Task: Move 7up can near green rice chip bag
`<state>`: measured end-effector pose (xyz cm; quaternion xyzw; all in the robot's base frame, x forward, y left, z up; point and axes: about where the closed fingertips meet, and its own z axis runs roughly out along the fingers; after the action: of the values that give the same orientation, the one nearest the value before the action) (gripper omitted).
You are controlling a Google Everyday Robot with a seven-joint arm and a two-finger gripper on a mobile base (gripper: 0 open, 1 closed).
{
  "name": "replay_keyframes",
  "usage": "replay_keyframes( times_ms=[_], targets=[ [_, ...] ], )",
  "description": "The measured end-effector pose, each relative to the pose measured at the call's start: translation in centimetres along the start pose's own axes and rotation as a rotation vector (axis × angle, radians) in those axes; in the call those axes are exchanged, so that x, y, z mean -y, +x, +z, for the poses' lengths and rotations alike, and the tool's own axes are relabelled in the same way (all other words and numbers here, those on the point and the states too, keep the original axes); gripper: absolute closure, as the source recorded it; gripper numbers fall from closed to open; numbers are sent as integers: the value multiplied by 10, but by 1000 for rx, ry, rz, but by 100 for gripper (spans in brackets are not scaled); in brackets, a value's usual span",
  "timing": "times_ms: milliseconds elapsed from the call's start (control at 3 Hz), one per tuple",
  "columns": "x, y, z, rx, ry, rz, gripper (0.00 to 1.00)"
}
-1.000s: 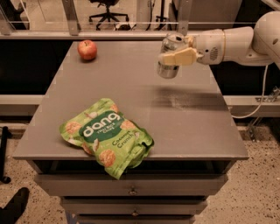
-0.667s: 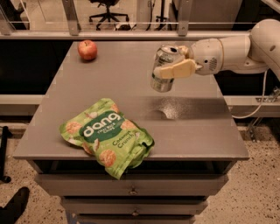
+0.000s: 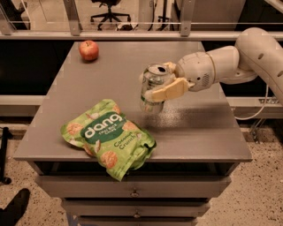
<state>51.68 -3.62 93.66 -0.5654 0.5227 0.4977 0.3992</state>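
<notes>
The 7up can [image 3: 152,84], silver-grey with a pale label and a pull-tab top, is held upright in my gripper [image 3: 155,86], just above the grey table [image 3: 199,128]. The gripper reaches in from the right on a white arm, and its cream fingers [image 3: 169,91] are shut around the can's sides. The green rice chip bag [image 3: 108,137], crinkled bright green with white "dang" lettering, lies flat near the table's front left edge. The can hangs a short way up and to the right of the bag, apart from it.
A red apple [image 3: 89,50] sits at the table's far left corner. Drawers [image 3: 132,192] run below the table's front edge. A rail and an office chair [image 3: 110,9] stand behind the table.
The gripper has carried the can from the far right of the table toward the front and left, and lower, closer to the chip bag.
</notes>
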Motion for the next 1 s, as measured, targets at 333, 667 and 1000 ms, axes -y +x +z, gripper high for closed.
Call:
replay_keyframes(
  times_ms=[333, 667, 1000],
  targets=[
    [-11, 12, 16, -54, -22, -38, 100],
    [-6, 24, 19, -95, -9, -52, 100],
    [-8, 31, 27, -128, -48, -49, 81]
  ],
)
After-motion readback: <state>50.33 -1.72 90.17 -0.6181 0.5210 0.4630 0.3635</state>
